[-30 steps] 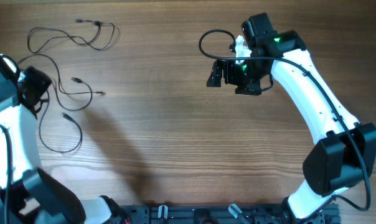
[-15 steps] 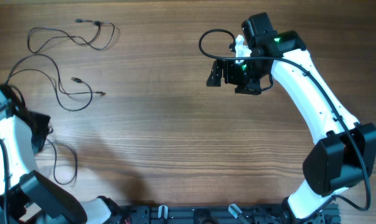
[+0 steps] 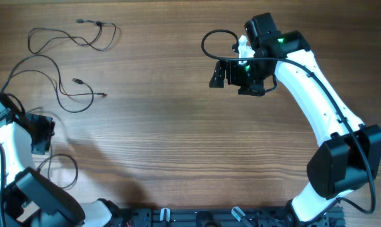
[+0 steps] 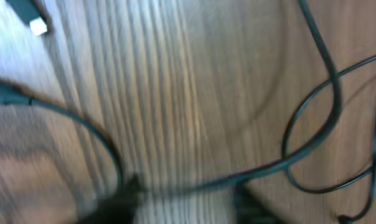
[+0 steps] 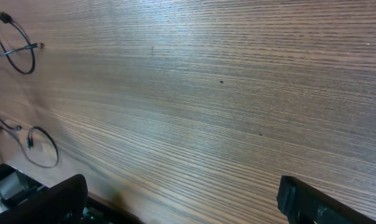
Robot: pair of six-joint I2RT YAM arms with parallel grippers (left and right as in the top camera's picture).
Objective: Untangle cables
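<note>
Several thin black cables lie at the table's left. One tangle of loops (image 3: 74, 34) is at the far left corner. A second cord (image 3: 77, 98) curls below it, and a small loop (image 3: 57, 170) lies near the front edge. My left gripper (image 3: 40, 135) hovers low over that stretch. The left wrist view is blurred: a cord (image 4: 312, 118) loops at the right and runs across the fingertips (image 4: 131, 186), which stand apart with bare wood between them. My right gripper (image 3: 231, 75) hangs wide open just right of the middle, nothing in it (image 5: 185, 208).
A thicker black cable (image 3: 212, 39) belonging to the right arm loops beside its wrist. A plug with a white tip (image 4: 33, 18) lies at the left wrist view's top left. The right wrist view shows distant cord loops (image 5: 20, 53). The arm bases sit at the front edge (image 3: 197, 217).
My left arm drew back toward the front edge, dragging a cable loop with it, and its jaws have just parted. The right arm has not moved.
</note>
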